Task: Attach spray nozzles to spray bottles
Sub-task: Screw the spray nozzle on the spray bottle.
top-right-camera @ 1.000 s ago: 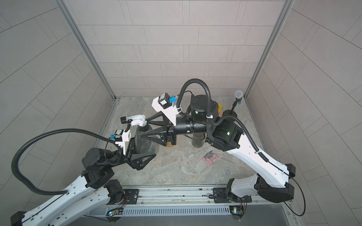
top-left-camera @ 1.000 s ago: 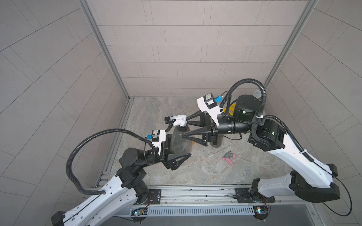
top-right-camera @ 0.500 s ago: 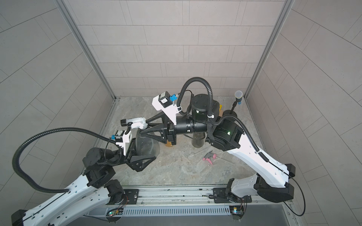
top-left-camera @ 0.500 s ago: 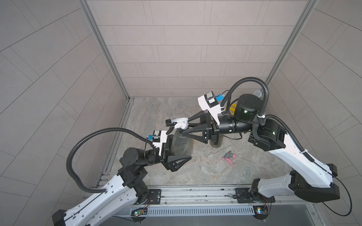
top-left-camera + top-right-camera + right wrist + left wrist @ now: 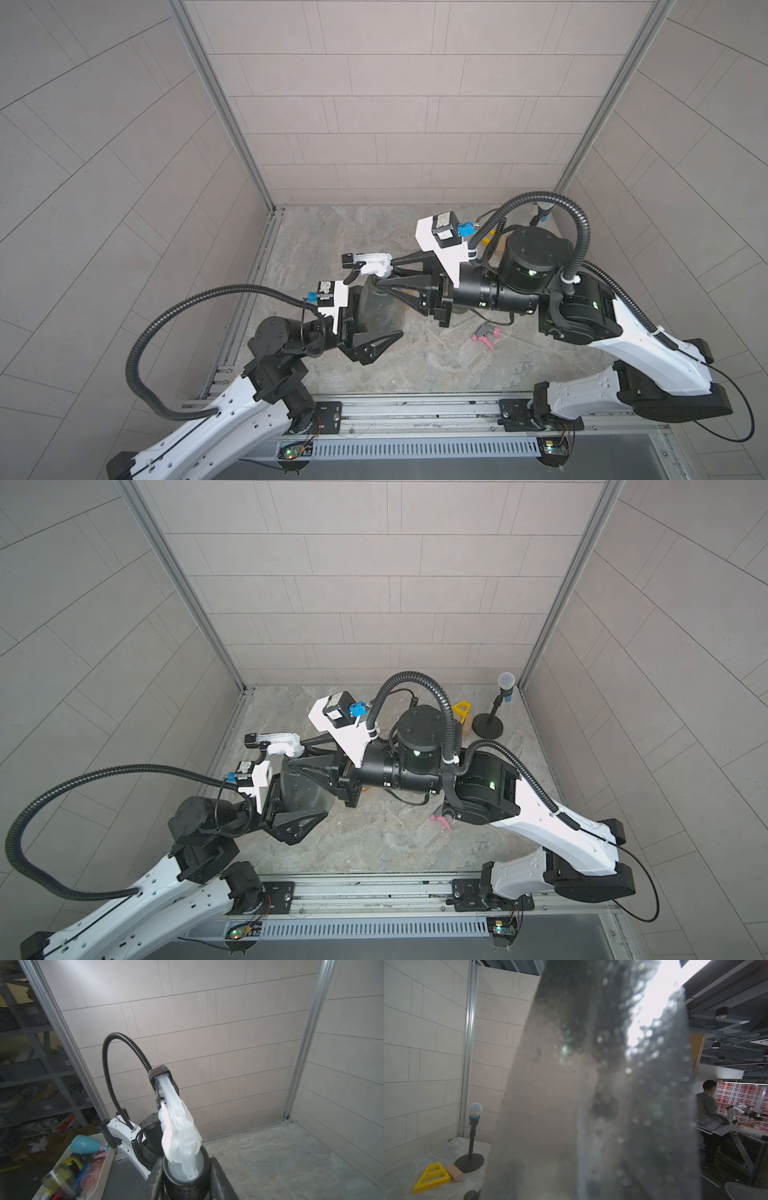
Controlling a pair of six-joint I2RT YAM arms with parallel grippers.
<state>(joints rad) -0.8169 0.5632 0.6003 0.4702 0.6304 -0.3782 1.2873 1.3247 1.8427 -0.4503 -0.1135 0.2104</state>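
Both arms are working one bottle: left gripper is clamping the smoky grey bottle steady, so right gripper, jaws pinching the nozzle collar, can likely tighten it.

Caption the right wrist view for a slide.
Whitish black-tipped plastic trigger nozzle atop smoky grey translucent plastic bottle, right tool flanking its neck.

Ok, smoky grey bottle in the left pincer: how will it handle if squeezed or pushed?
Probably light: the smoky grey bottle is translucent, with no liquid level showing. Likely tippy with the white-and-black nozzle on its narrow neck. Its see-through wall may flex in the left pincer.
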